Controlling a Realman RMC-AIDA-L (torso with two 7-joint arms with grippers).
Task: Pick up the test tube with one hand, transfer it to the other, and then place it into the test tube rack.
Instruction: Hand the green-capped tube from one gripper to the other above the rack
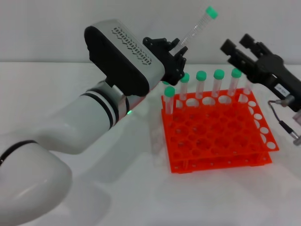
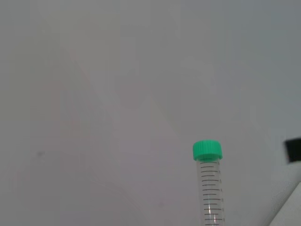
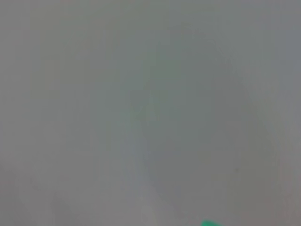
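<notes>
My left gripper (image 1: pixel 181 51), on the white arm with black bands, is shut on the lower end of the test tube (image 1: pixel 197 28). It holds the tube tilted up in the air behind the orange test tube rack (image 1: pixel 221 150), green cap uppermost. The tube also shows in the left wrist view (image 2: pixel 209 188). My right gripper (image 1: pixel 239 45) is open at about the same height, a little to the right of the tube and apart from it. A sliver of green cap (image 3: pixel 210 223) shows at the edge of the right wrist view.
Several other green-capped tubes (image 1: pixel 201 84) stand upright in the rack's back row, just below both grippers. The rack sits on a white table (image 1: pixel 141 197). A cable and metal fittings (image 1: pixel 287 127) hang by the right arm at the rack's right side.
</notes>
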